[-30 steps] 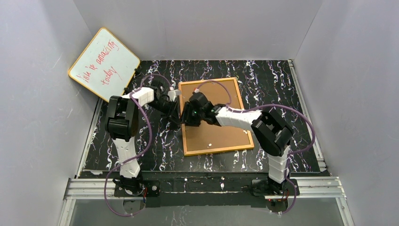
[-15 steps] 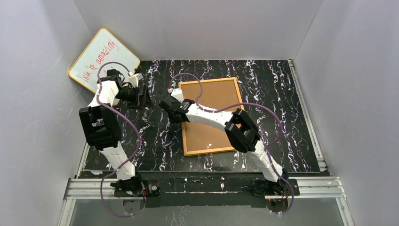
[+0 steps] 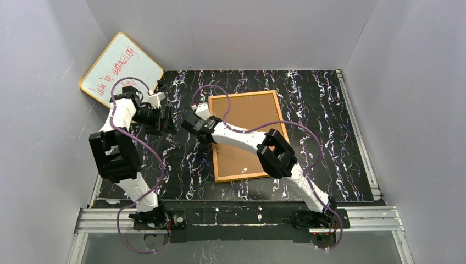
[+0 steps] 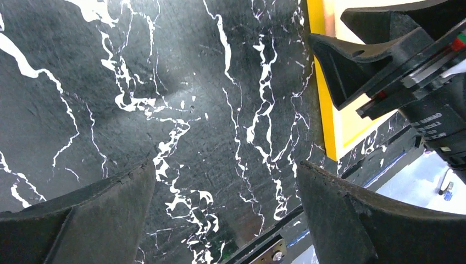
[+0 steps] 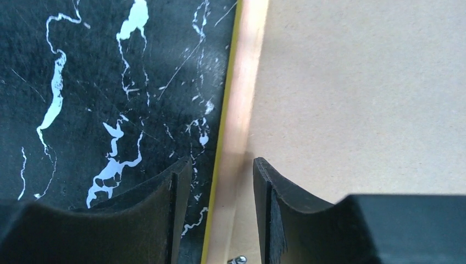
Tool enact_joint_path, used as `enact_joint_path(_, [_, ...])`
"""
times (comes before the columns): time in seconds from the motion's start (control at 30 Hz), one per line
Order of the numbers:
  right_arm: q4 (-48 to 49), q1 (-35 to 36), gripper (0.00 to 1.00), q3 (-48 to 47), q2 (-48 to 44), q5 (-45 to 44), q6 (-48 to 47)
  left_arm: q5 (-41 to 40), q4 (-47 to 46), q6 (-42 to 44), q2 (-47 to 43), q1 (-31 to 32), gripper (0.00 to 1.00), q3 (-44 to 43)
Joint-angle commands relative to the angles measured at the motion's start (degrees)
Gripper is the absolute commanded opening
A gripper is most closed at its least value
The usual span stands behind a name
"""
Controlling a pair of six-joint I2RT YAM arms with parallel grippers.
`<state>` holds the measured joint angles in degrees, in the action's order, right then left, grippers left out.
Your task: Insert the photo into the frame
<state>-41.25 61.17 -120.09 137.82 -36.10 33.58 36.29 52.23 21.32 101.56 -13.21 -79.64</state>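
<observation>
Black marble table: one frame (back up), one whiteboard.

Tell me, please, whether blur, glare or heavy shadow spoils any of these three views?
Right wrist: soft focus, the frame rim washed pale, a dim shadow on the frame by the right pincer. Left wrist: white marble veins crisp, the left pincer dark against them. Top external: evenly lit, sharp, no glare.

Open tabletop is left between the frame and the left wall; the back-left corner is taken up by a leaning whiteboard, and the frame's left edge is straddled by the right gripper.
</observation>
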Motion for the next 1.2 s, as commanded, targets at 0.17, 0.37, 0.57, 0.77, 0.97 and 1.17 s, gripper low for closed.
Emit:
enact_joint_path(0.17, [-3.39, 1.16, 0.45, -3.41, 3.99, -3.41, 0.82, -2.40, 4.46, 2.80, -5.84, -0.20, 0.97, -0.26])
enact_joint_path(0.37, [-4.95, 1.22, 0.01, -6.59, 4.60, -3.13, 1.37, -3.01, 3.86, 3.07, -7.14, -0.21, 0.95, 2.07])
enact_joint_path(0.57, [-3.69, 1.67, 0.01, -12.03, -2.86, 3.54, 4.96, -2.10, 3.45, 3.34, -8.45, -0.17, 0.96, 5.68])
enact_joint_path(0.77, [3.86, 0.88, 0.01, -7.97, -15.52, 12.64, 10.81, -0.18, 4.69, 3.75, -8.76, -0.13, 0.91, 7.57])
enact_joint_path(0.97, [14.69, -2.53, 0.01, 1.23, -27.74, 22.69, 17.72, 2.19, 4.82, 2.88, -11.12, 0.98, 0.86, 7.54])
enact_joint_path(1.17, [13.28, -4.45, 0.01, 0.82, -28.90, 28.18, 20.17, 0.39, 1.70, -4.25, -11.04, 9.39, 0.82, 0.39])
